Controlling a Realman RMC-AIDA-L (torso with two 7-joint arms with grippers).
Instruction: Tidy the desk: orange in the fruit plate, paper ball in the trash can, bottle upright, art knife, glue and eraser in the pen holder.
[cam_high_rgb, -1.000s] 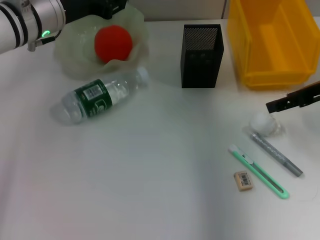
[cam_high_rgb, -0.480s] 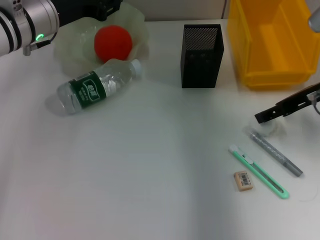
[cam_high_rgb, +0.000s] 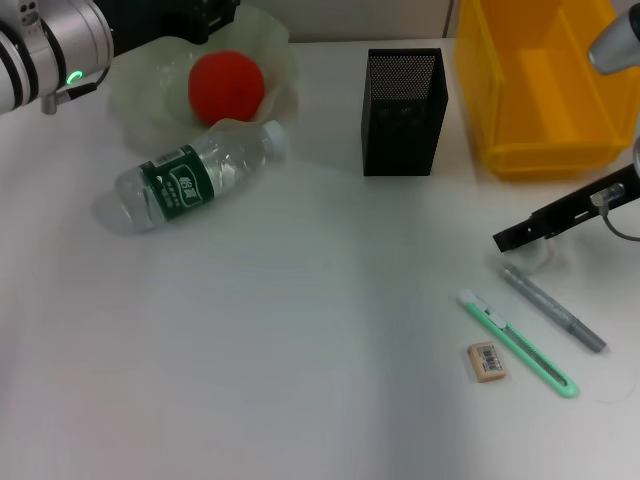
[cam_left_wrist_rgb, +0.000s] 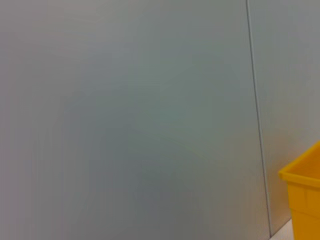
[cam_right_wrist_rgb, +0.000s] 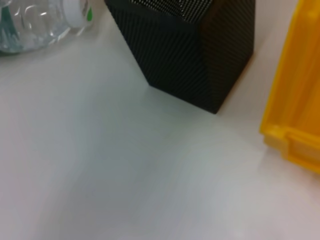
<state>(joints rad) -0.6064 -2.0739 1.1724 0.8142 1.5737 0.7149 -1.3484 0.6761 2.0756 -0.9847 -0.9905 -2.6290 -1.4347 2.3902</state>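
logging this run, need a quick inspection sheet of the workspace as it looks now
surface: white desk, bare in the middle
job's things: orange in fruit plate; bottle lying on its side; pen holder upright; art knife, glue and eraser lying on desk; paper ball mostly hidden under right pincer; yellow bin at back right
clutter: nothing seen
grippers: right pincer low over paper ball; left arm raised at far left
cables: one by right arm
surroundings: grey wall

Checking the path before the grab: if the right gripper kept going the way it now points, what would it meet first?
Probably bare table. The right gripper points toward the robot's left, hanging over the paper ball, beside the glue. Depth is unclear, so it might clip the ball.
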